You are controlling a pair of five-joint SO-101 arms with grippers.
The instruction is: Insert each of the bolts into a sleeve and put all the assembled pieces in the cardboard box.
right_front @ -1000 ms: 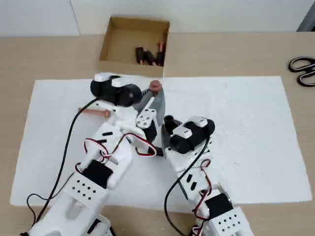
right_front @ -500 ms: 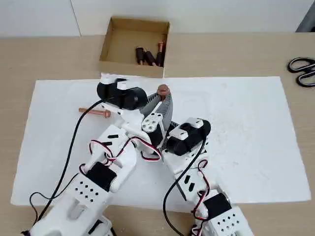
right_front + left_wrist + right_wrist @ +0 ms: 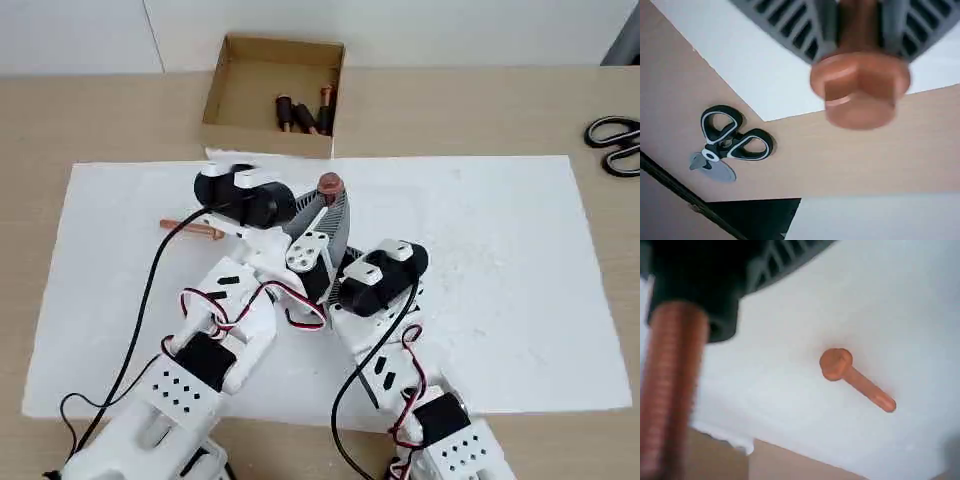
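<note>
My left gripper point(image 3: 331, 205) is shut on a copper bolt point(image 3: 329, 184), which it holds above the white sheet point(image 3: 500, 260) with the hex head point(image 3: 860, 87) sticking out past the grey fingers point(image 3: 790, 22). My right gripper point(image 3: 695, 265) is shut on a black sleeve point(image 3: 700, 290), and a threaded copper shank point(image 3: 670, 385) runs out of it. The two grippers meet at the middle of the sheet, the right arm point(image 3: 380, 275) lying partly under the left. A loose bolt point(image 3: 190, 228) point(image 3: 855, 380) lies on the sheet to their left. The cardboard box point(image 3: 225, 90) at the back holds several assembled pieces point(image 3: 305, 112).
Black-handled scissors point(image 3: 615, 143) point(image 3: 730, 142) lie on the bare wood at the far right. The white sheet covers most of the table, with open room on its right half. Both arms' cables trail toward the front edge.
The left gripper has carried the bolt a little to the right and toward the right arm. The right arm has drawn in slightly. Over the last half second almost nothing has moved.
</note>
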